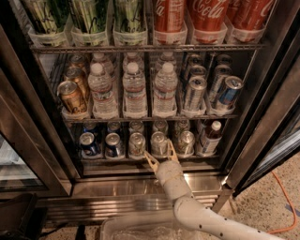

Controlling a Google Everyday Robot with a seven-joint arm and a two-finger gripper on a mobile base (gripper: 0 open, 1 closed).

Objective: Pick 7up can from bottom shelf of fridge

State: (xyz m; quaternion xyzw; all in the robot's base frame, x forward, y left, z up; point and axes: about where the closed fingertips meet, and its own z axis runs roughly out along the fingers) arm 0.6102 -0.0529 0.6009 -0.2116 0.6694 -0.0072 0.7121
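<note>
Gripper (161, 153) sits low-centre in your frame, fingers spread in a V, tips at the front edge of the bottom shelf (140, 160), empty. White arm (197, 215) runs down to the lower right, above a clear bin (117, 228) at the bottom edge.

7up can (158, 143) is just past the fingertips, centre of the front row; similar silver-topped cans stand on either side. Two blue cans (89, 143) stand left, a white-labelled bottle (208, 138) right. More cans queue behind in each lane.

Next rack up: water bottles (134, 91) centre, gold cans (71, 96) left, slim silver-blue cans (228, 93) right. Top of frame: green cans (89, 16) left, Coca-Cola (206, 14) right.

Steel fridge (140, 186) sill lies under the gripper. Orange cable (283, 192) on the floor, lower right.
</note>
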